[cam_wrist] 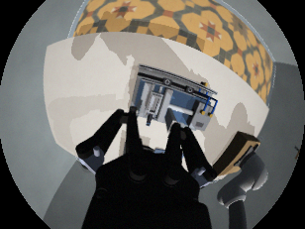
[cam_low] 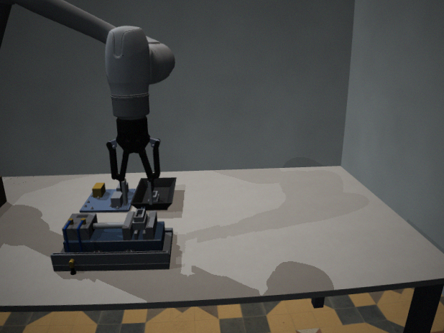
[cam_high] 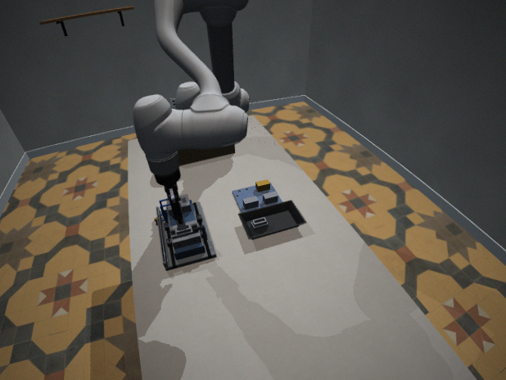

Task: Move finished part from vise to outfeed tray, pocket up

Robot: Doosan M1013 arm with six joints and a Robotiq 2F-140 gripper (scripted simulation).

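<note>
The vise [cam_low: 115, 237] stands on the table's left side, on a dark base. The finished part [cam_low: 139, 218], a small grey block, sits clamped upright between its jaws. My gripper [cam_low: 136, 191] hangs straight above the part, well clear of it. Its fingers are partly open and hold nothing. In the top view the gripper [cam_high: 176, 205] points down over the vise [cam_high: 186, 237]. The wrist view shows the vise [cam_wrist: 173, 102] beyond my fingertips. The dark outfeed tray [cam_high: 272, 219] lies to the right of the vise.
A grey pocketed part [cam_high: 259, 223] lies on the tray's floor. Behind the tray is a blue fixture plate [cam_high: 257, 196] with two grey blocks and a yellow block [cam_high: 262, 184]. The robot's base stands at the table's far end.
</note>
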